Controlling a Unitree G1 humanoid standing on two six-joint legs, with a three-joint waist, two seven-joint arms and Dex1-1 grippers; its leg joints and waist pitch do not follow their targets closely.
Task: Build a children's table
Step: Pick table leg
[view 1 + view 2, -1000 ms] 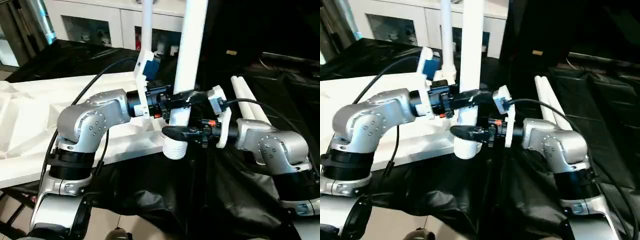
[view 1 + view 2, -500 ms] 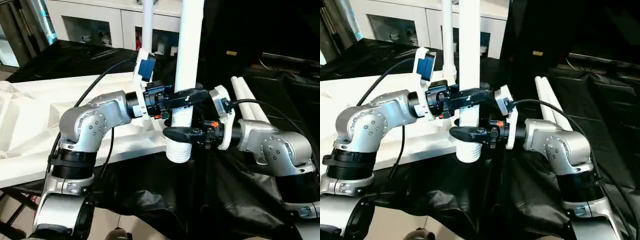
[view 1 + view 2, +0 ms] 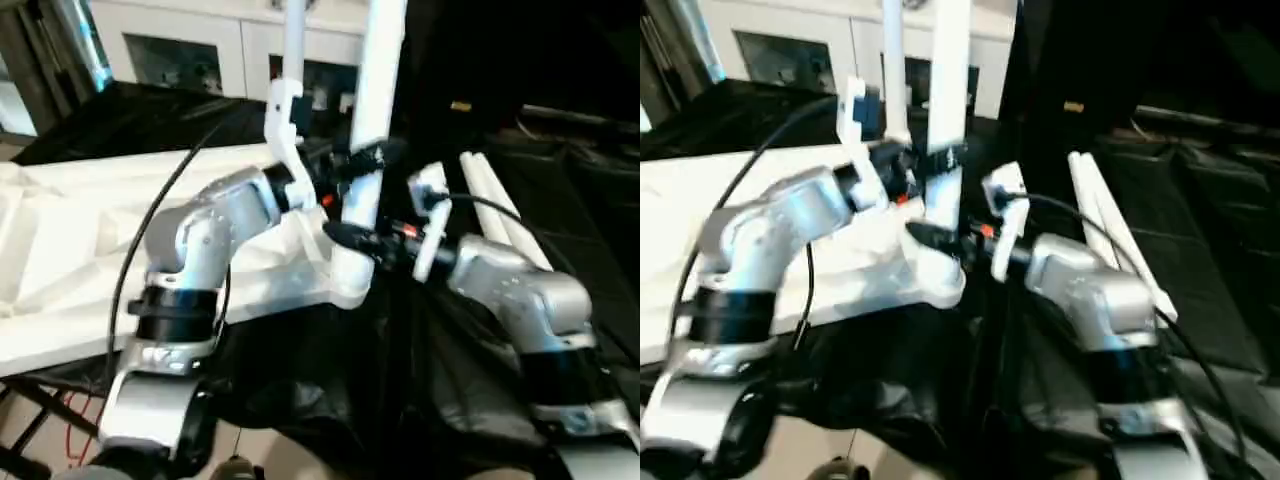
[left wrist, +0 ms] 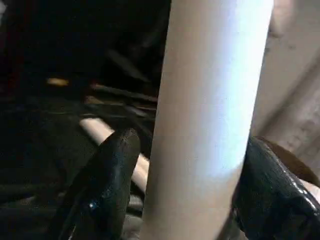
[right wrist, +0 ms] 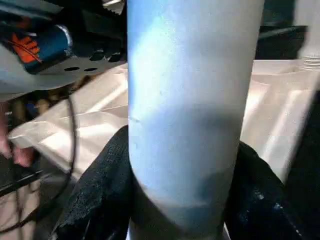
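Left eye view: the white leg (image 3: 372, 110) stands upright at the near corner of the upturned table top (image 3: 90, 250), its lower end at the corner socket (image 3: 345, 285). My right gripper (image 5: 180, 200) holds the leg low down, fingers pressed to both sides. My left gripper (image 4: 195, 175) straddles it higher up; I cannot tell whether those fingers grip. Two spare legs (image 3: 500, 205) lie on the black sheet (image 3: 450, 380) beside my right arm.
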